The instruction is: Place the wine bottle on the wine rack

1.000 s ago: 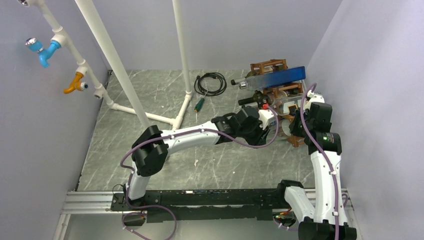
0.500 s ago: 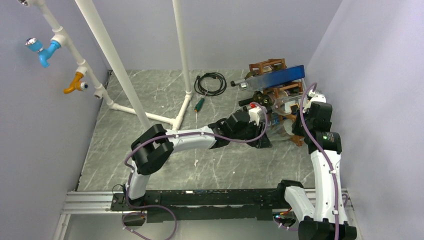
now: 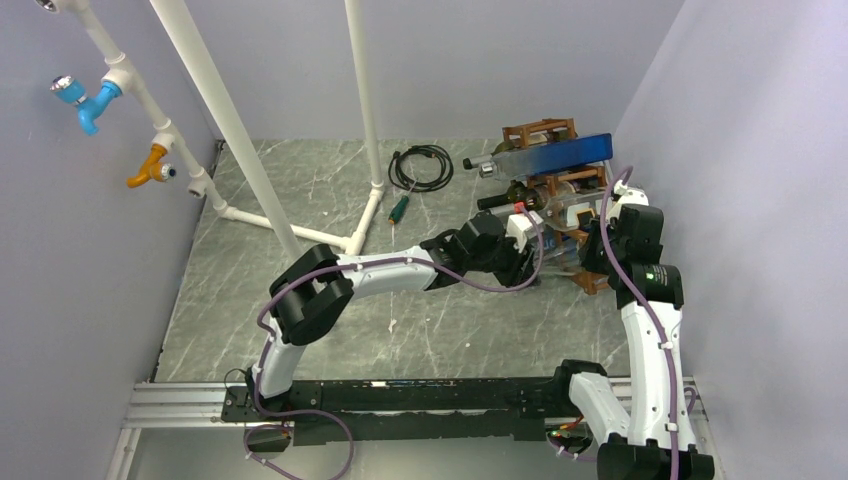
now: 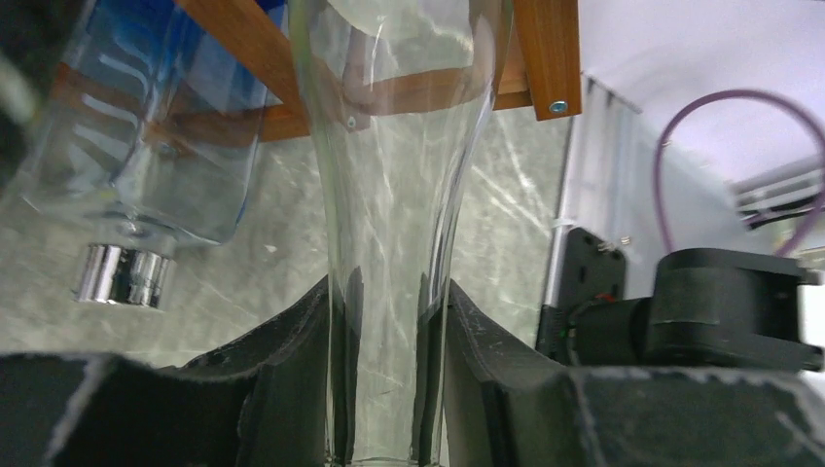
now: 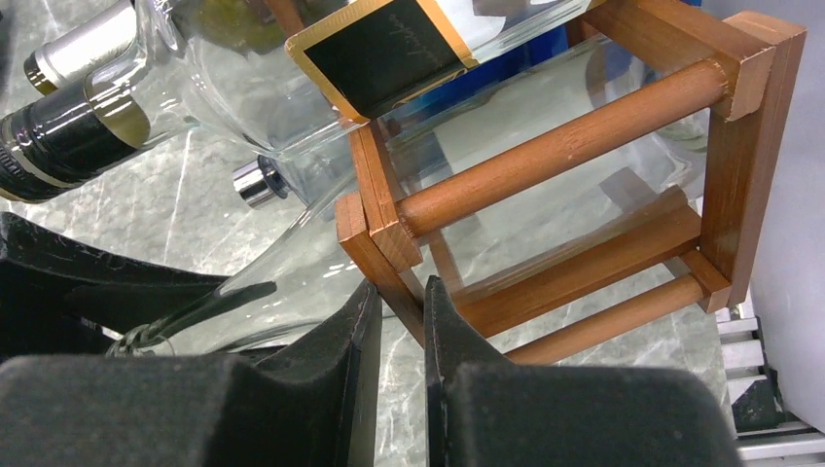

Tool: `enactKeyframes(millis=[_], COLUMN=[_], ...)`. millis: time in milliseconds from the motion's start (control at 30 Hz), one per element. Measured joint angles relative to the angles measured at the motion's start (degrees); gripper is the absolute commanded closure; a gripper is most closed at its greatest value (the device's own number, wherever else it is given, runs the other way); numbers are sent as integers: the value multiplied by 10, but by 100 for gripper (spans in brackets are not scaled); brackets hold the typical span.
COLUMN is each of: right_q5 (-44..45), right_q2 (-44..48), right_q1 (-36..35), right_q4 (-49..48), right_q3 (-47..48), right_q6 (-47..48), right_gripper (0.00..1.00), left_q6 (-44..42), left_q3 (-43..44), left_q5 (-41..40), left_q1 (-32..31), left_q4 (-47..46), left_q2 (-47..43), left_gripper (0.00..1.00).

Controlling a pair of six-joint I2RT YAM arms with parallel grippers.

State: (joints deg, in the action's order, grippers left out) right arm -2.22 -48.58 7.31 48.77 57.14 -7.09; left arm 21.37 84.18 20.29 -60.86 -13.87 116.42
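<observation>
The reddish-brown wine rack (image 3: 545, 131) stands at the back right, by the right wall. A clear wine bottle (image 4: 394, 195) lies with its body inside a low cell of the rack (image 5: 574, 146) and its neck pointing out toward my left arm. My left gripper (image 4: 387, 389) is shut on that neck. In the top view the left gripper (image 3: 524, 262) sits just left of the rack's foot. My right gripper (image 5: 401, 321) is shut on a lower front bar of the rack, and the clear bottle (image 5: 292, 282) passes just to its left.
Other bottles lie in the rack: a blue one (image 3: 560, 155) on top, a dark-capped one (image 5: 68, 136), and one with a black label (image 5: 389, 44). A white pipe frame (image 3: 365, 120), a coiled black cable (image 3: 420, 165) and a green-handled screwdriver (image 3: 399, 209) are at the back.
My left arm has shifted by the rack's foot, holding the clear bottle: forward and down, then slightly back. The right arm has stayed on the rack.
</observation>
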Motion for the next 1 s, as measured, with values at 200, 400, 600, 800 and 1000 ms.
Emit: enactKeyframes(millis=[200,400,600,800,1000], right_q5=[-9,-9,-9,-38,-68], right_q2=[0,1,3,9,9], right_q1=[0,-1,-1,-16,-22], right_q4=[5,7,9,23,30], right_q3=[1,1,1,3,4], right_q6=[-4,-5,-8,-21,-51], right_gripper=[100,100,97,81,68], left_q6=[-40,-21,-2,46,78], left_q3=[65,61,31,-40,-72], left_q5=[-21,-22,-17,-10,-4], left_q1=[-9,-9,-7,7,8], left_q4=[90,85,38,-14,-13], left_q2=[14,15,14,-8,-30], left_gripper=[100,100,64,42,3])
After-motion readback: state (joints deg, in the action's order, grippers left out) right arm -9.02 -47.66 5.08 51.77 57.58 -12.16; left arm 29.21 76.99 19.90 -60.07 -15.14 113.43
